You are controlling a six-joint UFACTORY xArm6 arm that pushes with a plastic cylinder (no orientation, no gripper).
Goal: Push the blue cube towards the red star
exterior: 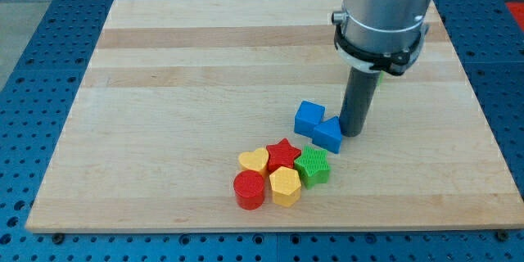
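Wooden and pale, the worktop (164, 90) lies flat on a blue perforated base (33, 65); no containers stand on it, only loose blocks. Taking the red star (283, 153) as landmark: it lies in the lower middle of the board, in a tight cluster. A yellow heart (254, 161) touches it on the view's left, a green star-like ribbed block (313, 165) sits just beside it on the view's right, a yellow hexagonal block (285, 185) sits just below it, and a red cylinder (250, 190) lies below and to the left of it, against the yellow hexagonal block.

No fingers belong to this arm: it ends in a dark rod under a grey cylindrical housing (385, 8), so there is nothing spread or pinched. My tip (353, 133) rests on the board above and to the right of the red star, touching or nearly touching the right side of a blue block.

Two blue pieces lie above and to the right of the red star, touching one another. The blue cube (309, 118) is the upper-left one, with clean square faces. The other blue block (328, 135) sits lower right of it, between the cube and my tip, near the green block but apart from it.
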